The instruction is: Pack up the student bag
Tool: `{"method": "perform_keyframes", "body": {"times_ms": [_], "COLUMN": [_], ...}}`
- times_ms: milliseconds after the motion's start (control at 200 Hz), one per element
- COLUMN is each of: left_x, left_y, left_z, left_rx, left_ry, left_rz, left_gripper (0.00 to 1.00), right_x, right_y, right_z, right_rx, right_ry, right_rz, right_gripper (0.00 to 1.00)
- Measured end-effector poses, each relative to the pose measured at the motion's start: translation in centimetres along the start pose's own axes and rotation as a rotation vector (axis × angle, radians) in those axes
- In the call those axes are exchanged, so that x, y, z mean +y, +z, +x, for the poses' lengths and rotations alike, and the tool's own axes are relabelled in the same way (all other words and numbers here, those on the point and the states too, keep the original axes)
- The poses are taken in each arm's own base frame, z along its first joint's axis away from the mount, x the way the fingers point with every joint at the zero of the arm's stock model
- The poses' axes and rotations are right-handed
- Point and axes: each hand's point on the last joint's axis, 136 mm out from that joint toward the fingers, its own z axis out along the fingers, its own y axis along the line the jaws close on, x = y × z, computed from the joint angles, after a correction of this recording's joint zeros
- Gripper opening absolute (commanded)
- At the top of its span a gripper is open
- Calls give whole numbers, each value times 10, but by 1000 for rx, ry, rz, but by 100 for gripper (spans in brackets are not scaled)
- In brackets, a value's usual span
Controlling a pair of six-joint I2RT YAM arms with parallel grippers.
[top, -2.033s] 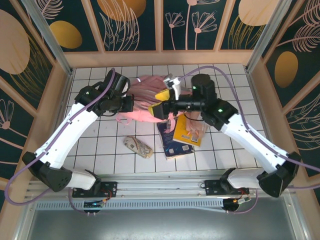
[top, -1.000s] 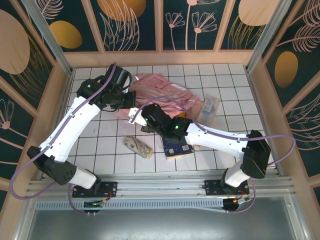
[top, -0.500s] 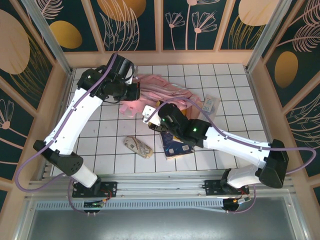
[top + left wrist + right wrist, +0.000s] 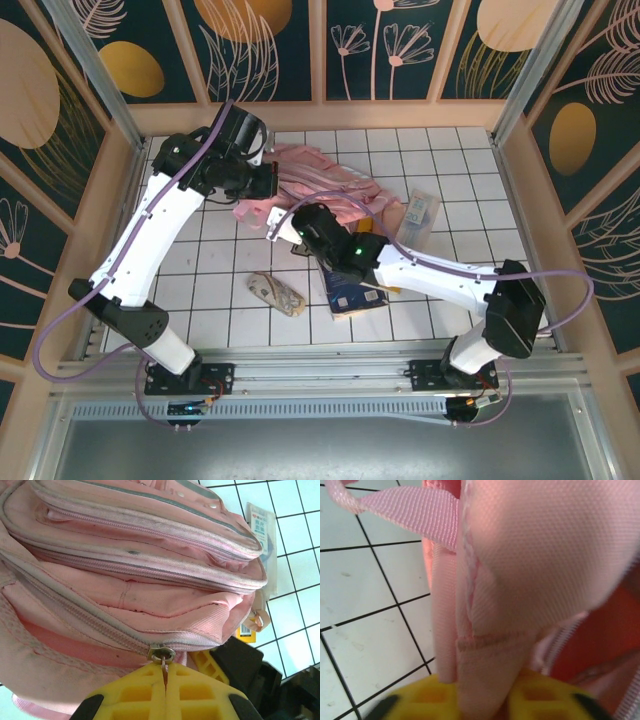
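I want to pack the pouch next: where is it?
In the top view, the small patterned pouch lies on the white tiles left of the blue book, on the near side of the student bag.

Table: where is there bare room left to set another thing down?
Bare tiles lie at the far right of the table, between the small packet and the right wall, and near left, between the left arm and the patterned pouch. The middle is crowded: student bag, books and the right arm overlap there.
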Motion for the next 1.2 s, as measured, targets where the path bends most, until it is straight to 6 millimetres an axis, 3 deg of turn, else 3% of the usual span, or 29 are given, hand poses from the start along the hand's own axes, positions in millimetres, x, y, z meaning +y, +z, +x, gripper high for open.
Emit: {"method": "perform_keyframes", "body": {"times_ms": [155,260,375,475,595,741,916,1021,1201], "left_x": [2,2,6,18,39,67,97,96,90], "left_y": [0,-2,-6,-11,-7,20,61,83,123], "left_z": [2,6,7,12,27,53,78,70,36], "left_rx": [4,15,13,6,15,55,61,7,-78], "left_ry": [4,7,-1,-21,-42,-57,-90,-86,-59], "left_rz": [-19,-26,-25,-41,-92,-164,-178,-137,-103], "left_gripper": [0,0,0,0,0,0,0,0,0], "right_x": [-3,-7,-25,-45,-56,-57,-43,-44,-49], "right_y": [-15,-35,-62,-80,-93,-98,-94,-91,-84], "right_z": [10,26,44,49,54,67,76,85,97], "right_rx": [-27,-59,-105,-146,-192,-217,-234,-222,-191], "right_ry": [-31,-61,-49,-9,47,131,187,222,283], "right_rz": [14,1,9,13,-23,-77,-171,-192,-196], "right_gripper": [0,0,0,0,0,0,0,0,0]}}
